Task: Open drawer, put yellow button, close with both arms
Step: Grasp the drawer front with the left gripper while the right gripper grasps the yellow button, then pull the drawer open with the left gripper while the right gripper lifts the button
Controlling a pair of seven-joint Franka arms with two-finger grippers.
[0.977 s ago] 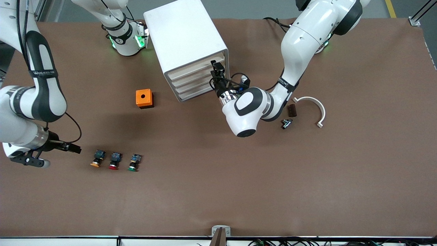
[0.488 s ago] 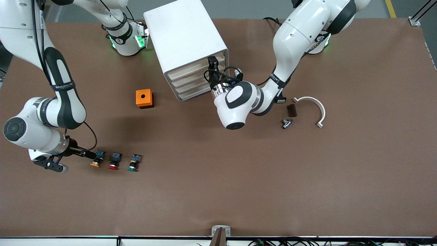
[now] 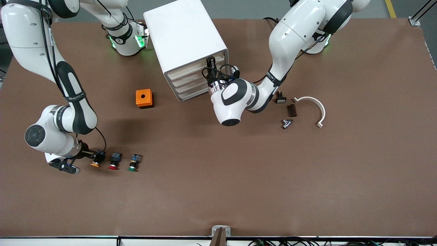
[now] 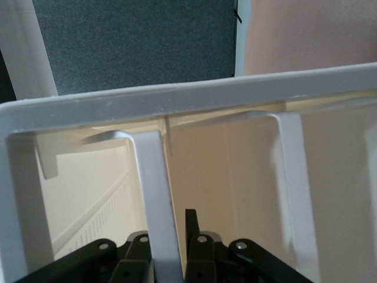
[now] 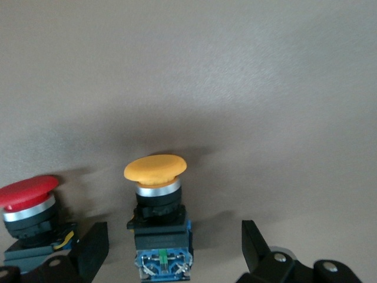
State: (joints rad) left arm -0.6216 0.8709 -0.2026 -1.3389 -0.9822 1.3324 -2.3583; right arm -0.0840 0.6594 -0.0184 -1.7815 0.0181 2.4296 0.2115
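Yellow button (image 5: 155, 209) lies on the brown table (image 3: 239, 177) toward the right arm's end, end piece of a row with the red button (image 3: 114, 160) beside it and the green button (image 3: 134, 162) past that. Right gripper (image 3: 97, 156) sits low with its fingers spread wide, one on each flank of the button, neither touching. Left gripper (image 3: 210, 64) is pinched shut on the handle (image 4: 154, 194) of the top drawer (image 3: 197, 65), at the cabinet (image 3: 184, 37) front. Bare table lies nearer the camera.

three pushbuttons (image 3: 115, 161); four drawers (image 3: 191, 79)
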